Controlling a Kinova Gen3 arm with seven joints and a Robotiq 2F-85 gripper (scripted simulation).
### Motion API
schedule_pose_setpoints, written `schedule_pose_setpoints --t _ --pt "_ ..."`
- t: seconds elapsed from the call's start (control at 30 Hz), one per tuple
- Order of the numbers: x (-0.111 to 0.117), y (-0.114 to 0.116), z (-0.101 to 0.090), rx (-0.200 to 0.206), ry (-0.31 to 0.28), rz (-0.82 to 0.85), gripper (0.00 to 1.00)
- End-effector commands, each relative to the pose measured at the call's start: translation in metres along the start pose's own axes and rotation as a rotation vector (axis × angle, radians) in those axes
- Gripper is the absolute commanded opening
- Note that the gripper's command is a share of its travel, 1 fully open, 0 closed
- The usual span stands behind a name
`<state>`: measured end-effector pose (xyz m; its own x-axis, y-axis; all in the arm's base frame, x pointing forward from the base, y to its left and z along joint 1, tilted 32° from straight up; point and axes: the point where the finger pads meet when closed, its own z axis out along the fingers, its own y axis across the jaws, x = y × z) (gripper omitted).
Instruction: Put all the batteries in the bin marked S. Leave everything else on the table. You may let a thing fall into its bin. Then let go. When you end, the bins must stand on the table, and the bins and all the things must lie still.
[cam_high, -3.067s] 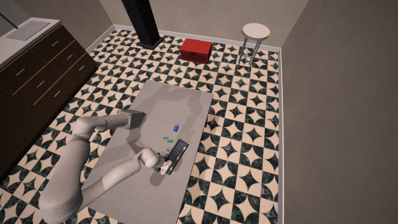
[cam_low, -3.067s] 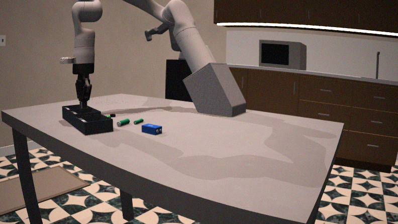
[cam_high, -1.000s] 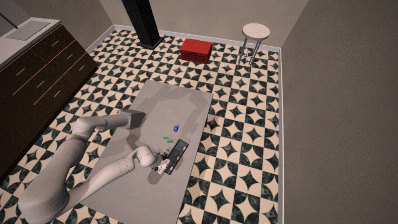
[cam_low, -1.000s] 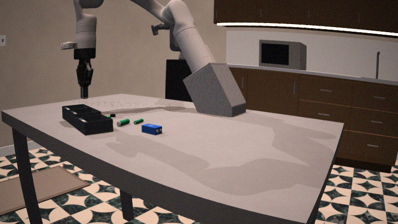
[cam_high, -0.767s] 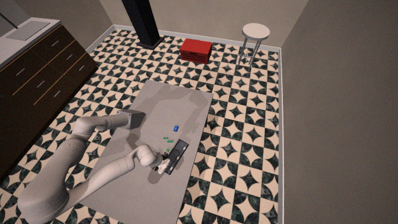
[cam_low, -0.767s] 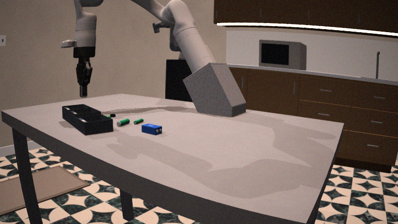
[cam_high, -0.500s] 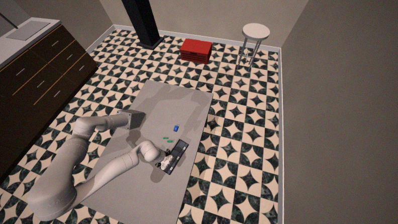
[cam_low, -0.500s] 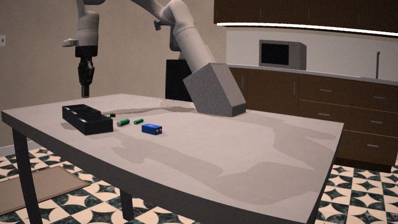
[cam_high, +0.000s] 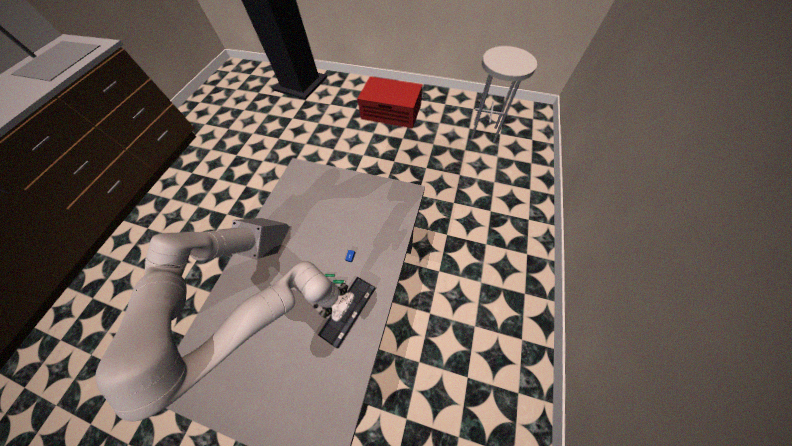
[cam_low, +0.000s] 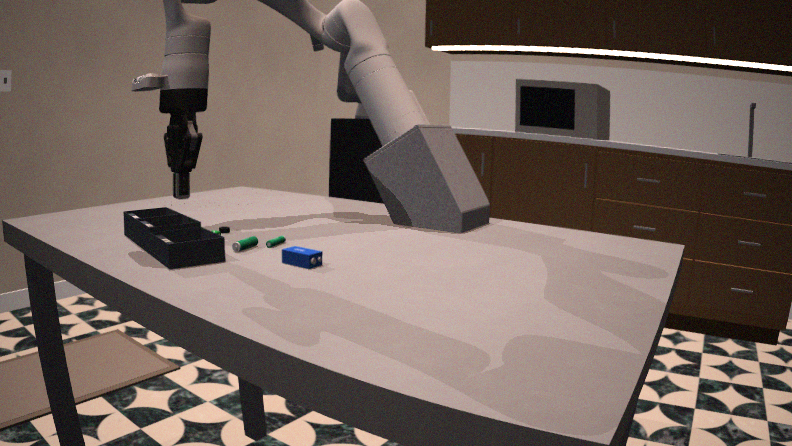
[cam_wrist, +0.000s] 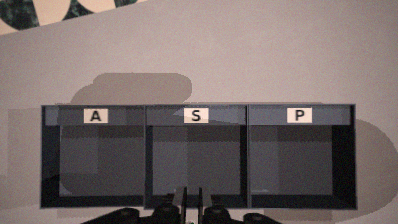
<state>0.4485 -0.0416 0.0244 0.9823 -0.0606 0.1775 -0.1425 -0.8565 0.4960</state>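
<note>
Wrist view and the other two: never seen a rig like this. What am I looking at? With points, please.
One robot arm (cam_high: 238, 326) (cam_low: 387, 91), bolted to a table (cam_high: 266, 382) (cam_low: 443, 310), with a two-finger gripper (cam_low: 181, 196) (cam_wrist: 192, 201) pointing down. The top view looks down, the exterior view looks across the table, and the wrist view looks past the fingers into a black three-part bin tray (cam_high: 363, 288) (cam_low: 196, 253) (cam_wrist: 248, 165) marked A, S, P. Beside it lie two green cylinders (cam_high: 338, 281) (cam_high: 329, 275) (cam_low: 245, 243) (cam_low: 275, 241) and a blue block (cam_high: 350, 255) (cam_low: 302, 257). The fingers are nearly together; whether they grip something small, I can't tell.

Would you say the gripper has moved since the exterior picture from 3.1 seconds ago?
Yes. In the exterior view, its fingertips reached down to the bins; the gripper is now higher, above them.
</note>
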Motion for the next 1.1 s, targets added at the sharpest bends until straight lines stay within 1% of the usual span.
schedule_pose_setpoints --t 0.0,0.33,0.4,0.73,1.07 --pt "0.0 -0.002 0.0 0.001 0.0 -0.004 0.09" --pt "0.0 -0.002 0.027 0.001 0.0 -0.004 0.09" --pt "0.0 -0.002 0.027 0.001 0.0 -0.004 0.09" --pt "0.0 -0.002 0.052 0.001 0.0 -0.004 0.09" --pt "0.0 -0.002 0.052 0.001 0.0 -0.004 0.09"
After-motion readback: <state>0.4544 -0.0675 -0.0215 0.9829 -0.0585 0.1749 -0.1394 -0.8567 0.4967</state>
